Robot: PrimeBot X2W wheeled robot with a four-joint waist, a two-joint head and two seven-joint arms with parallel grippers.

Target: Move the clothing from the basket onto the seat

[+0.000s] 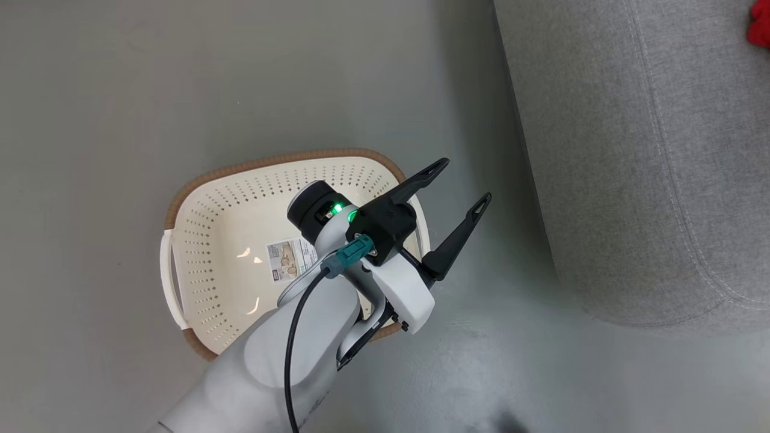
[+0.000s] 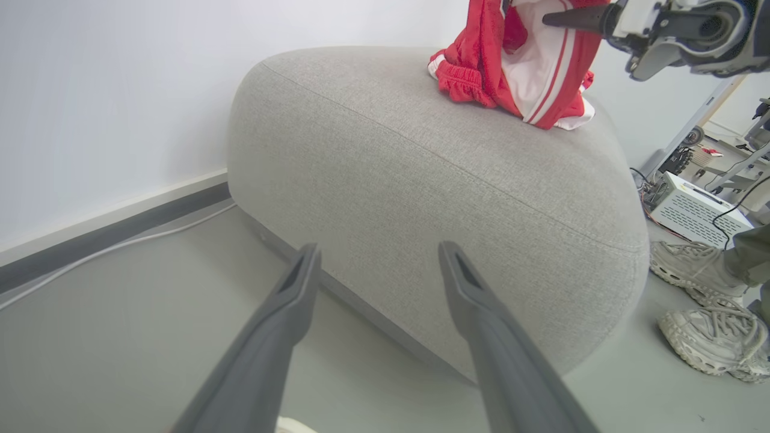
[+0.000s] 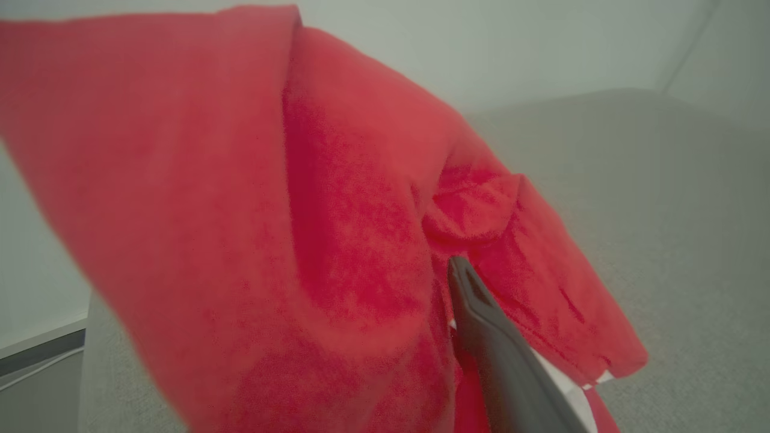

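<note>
The cream basket (image 1: 198, 180) stands on the floor with a paper label (image 1: 292, 258) on its bottom and no garment inside. My left gripper (image 1: 464, 180) hangs open over the basket's right rim, its fingers pointing at the grey seat (image 1: 631, 150); in its own view the left gripper (image 2: 379, 248) holds nothing. The red clothing (image 2: 517, 66) with white stripes rests its lower end on the seat (image 2: 421, 180), the upper part draped against my right gripper (image 2: 556, 18), which is open. Red fabric (image 3: 301, 210) covers one finger; the other finger (image 3: 481, 325) shows.
A person's pale sneakers (image 2: 698, 270) stand on the floor by the seat's far side. A white perforated box (image 2: 698, 207) with cables sits behind them. A dark skirting with a white cable (image 2: 108, 246) runs along the wall.
</note>
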